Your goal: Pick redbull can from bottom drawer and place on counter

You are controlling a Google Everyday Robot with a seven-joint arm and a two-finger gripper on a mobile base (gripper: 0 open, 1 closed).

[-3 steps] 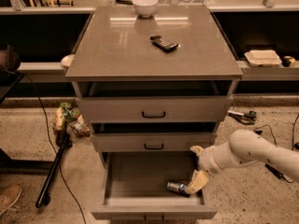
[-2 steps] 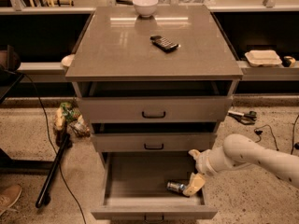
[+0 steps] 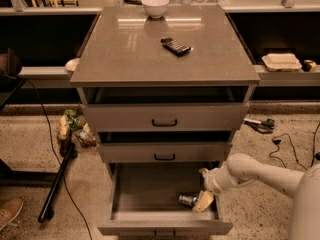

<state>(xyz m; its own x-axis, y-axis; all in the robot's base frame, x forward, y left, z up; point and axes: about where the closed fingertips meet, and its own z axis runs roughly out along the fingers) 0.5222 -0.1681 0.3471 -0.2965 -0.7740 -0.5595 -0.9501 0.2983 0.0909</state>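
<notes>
since the earlier frames the arm (image 3: 260, 173) has eased slightly left and lower over the open bottom drawer (image 3: 142, 196), bringing the gripper (image 3: 204, 201) closer to the redbull can (image 3: 187, 199); the can itself has not shifted. the gripper sits inside the drawer at its near right corner, just beside or touching the can's right end. it is open, not clamped on the can. the can lies on its side on the grey drawer floor, silver end pointing left.

surface: the counter (image 3: 150, 59) is a glossy grey-brown slab with light glare at its far side. a white bowl (image 3: 155, 6) stands at the far edge, centre. a black keypad handset (image 3: 176, 46) lies flat right of centre, well apart from the bowl. the top drawer (image 3: 165, 116) and middle drawer (image 3: 165, 153) are each pulled out a little.

room: speckled stone floor (image 3: 280, 194). a pale ledge (image 3: 45, 73) runs behind the cabinet on both sides. a pale takeaway box (image 3: 281, 61) rests on the ledge to the right and a plate (image 3: 72, 64) on it to the left. snack bags (image 3: 72, 126) lie on the floor left of the cabinet, with a black pole (image 3: 56, 184) near them. loose cables (image 3: 285, 145) trail on the floor to the right. a brown shoe (image 3: 11, 211) shows at the near left edge.
</notes>
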